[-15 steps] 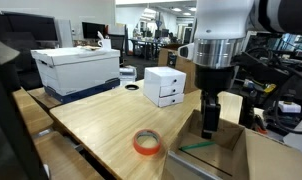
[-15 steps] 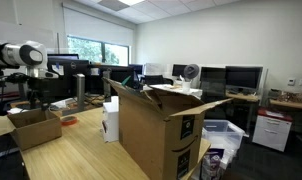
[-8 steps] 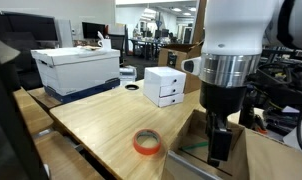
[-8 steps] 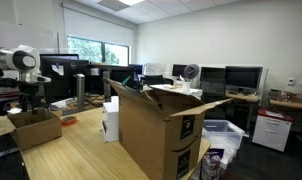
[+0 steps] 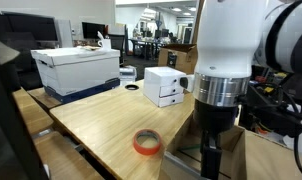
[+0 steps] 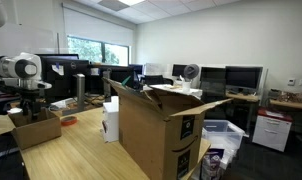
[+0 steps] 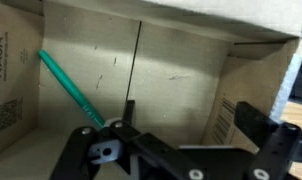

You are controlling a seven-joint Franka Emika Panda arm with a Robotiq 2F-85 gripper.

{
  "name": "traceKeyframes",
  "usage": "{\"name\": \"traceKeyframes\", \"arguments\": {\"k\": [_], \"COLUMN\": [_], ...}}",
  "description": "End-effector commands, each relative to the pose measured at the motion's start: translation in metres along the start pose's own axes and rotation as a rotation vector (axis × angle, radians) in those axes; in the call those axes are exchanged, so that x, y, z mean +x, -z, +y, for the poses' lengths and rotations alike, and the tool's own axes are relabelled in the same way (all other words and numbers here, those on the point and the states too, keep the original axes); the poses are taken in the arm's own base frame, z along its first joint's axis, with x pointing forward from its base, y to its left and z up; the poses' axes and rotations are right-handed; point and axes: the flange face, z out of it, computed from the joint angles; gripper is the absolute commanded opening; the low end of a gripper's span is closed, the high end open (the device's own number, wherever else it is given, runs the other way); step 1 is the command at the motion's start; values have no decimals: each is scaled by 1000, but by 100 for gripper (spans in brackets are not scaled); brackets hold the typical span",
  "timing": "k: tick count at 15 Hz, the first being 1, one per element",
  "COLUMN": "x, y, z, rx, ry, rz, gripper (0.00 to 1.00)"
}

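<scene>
Obs.: the gripper (image 7: 191,120) hangs inside a small open brown cardboard box (image 7: 181,65) at the near end of the pale wooden table (image 5: 96,125). Its jaws stand wide apart with nothing between them.

A thin green plastic stick (image 7: 71,85) lies slantwise on the box floor, toward the printed side wall. Its lower end runs down beside one finger; I cannot tell whether they touch.

Progress, as I judge it: the arm is down in the box, but no grip is made and the stick lies free.

On the table outside the box: an orange roll of tape (image 5: 146,143), a small white drawer unit (image 5: 164,87) and a white lidded storage carton (image 5: 81,68).

Hidden or unclear:
- In an exterior view the arm's body covers part of the box (image 5: 183,162), and the stick is barely visible.
- In an exterior view the gripper (image 6: 31,106) is small and distant, with a large brown shipping carton (image 6: 156,135) filling the foreground.
</scene>
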Motion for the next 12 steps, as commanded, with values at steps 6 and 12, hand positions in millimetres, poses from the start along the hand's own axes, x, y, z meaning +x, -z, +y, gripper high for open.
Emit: {"name": "traceKeyframes", "arguments": {"k": [6, 12], "x": [16, 17], "y": [-2, 6], "z": [13, 17], "rx": [5, -2], "ry": [13, 91], "rz": [31, 36], "gripper": [100, 100]}}
